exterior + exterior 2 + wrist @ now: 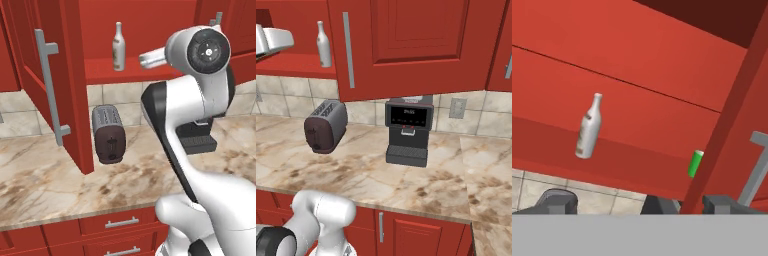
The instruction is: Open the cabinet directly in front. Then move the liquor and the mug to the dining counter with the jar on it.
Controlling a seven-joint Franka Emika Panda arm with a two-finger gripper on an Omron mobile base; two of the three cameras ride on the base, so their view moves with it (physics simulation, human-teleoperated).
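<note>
You are looking over the robot's white arm (pixel 195 100), which rises from the lower right and bends across the right half. The red cabinet (pixel 60 60) stands open; its left door swings toward you, its long metal bar handle (pixel 50 85) running down the face. On the cabinet's shelf stands the liquor (pixel 118 47), upright. Below, on the marbled counter (pixel 55 185), a dark toaster (pixel 107 134) sits by the tiled wall. Red drawers (pixel 117 222) line the counter's front.
</note>
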